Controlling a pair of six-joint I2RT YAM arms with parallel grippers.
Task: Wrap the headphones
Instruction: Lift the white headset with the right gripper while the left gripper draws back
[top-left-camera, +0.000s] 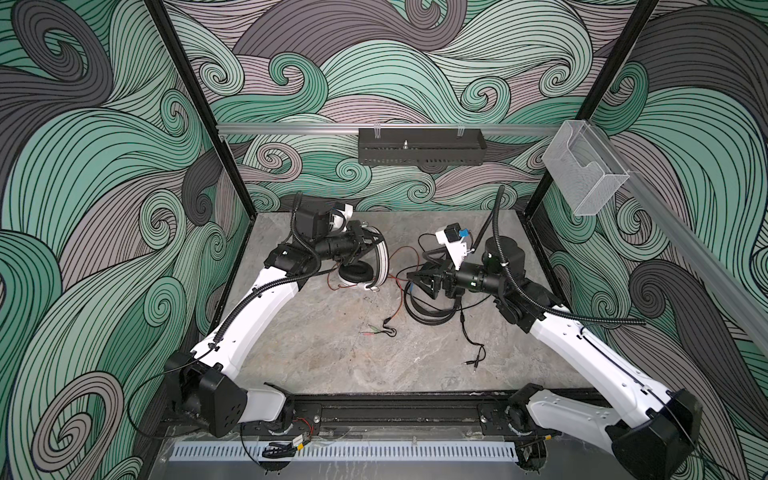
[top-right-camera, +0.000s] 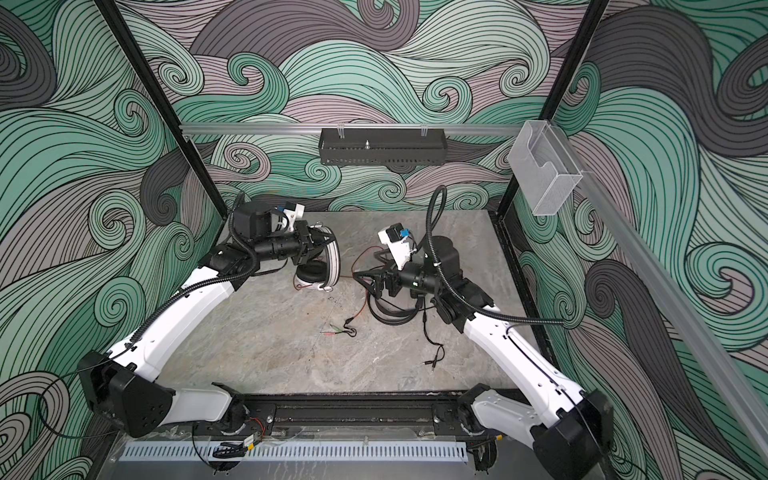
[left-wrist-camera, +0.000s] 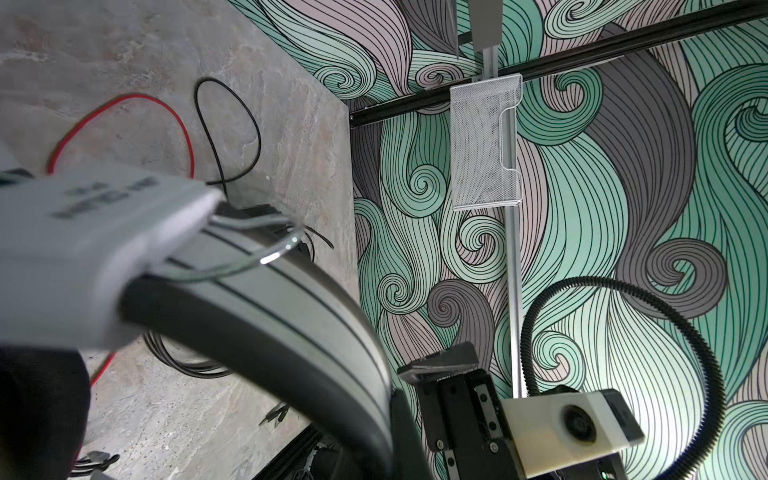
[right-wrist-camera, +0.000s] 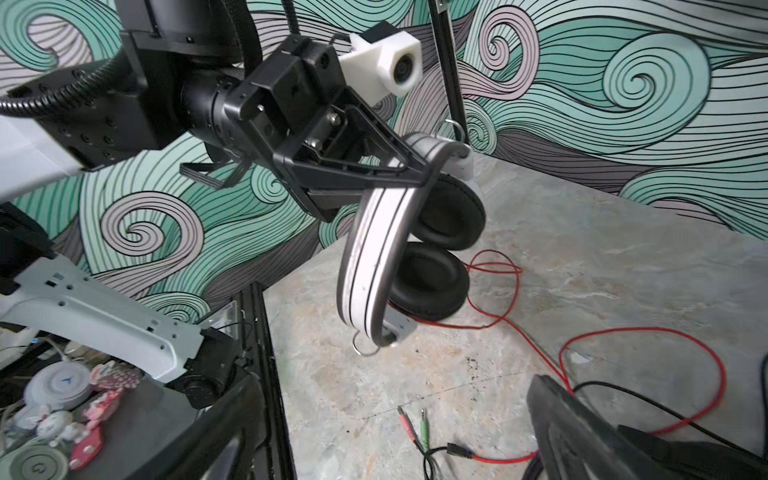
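Fingers (right-wrist-camera: 374, 166) of the left gripper (right-wrist-camera: 422, 176) are clamped on the grey-and-white striped band of the white over-ear headset with black ear pads (right-wrist-camera: 365, 266). They hold it on edge a little left of the middle of the grey stone-look tabletop (top-left-camera: 332, 365). Whether its lower ear cup touches the surface cannot be told. The grip looks chosen to keep the headset steady while its thin red cord (right-wrist-camera: 640, 332) trails loose toward the middle of the tabletop, ready for winding.

The left arm reaches in from the near edge, elbow bent, forearm level and pointing toward the middle, wrist rolled so the jaws close across the band.

Opposite, the right gripper (top-left-camera: 417, 270) hangs with jaws spread wide and empty. It sits well above the black over-ear headset (top-left-camera: 428, 316), which lies flat toward the right edge with its black cord (top-left-camera: 471, 336) running toward the near edge. That forearm is also level and aimed at the middle, seemingly placed to pick up a cord. Neither cord appears wrapped yet.
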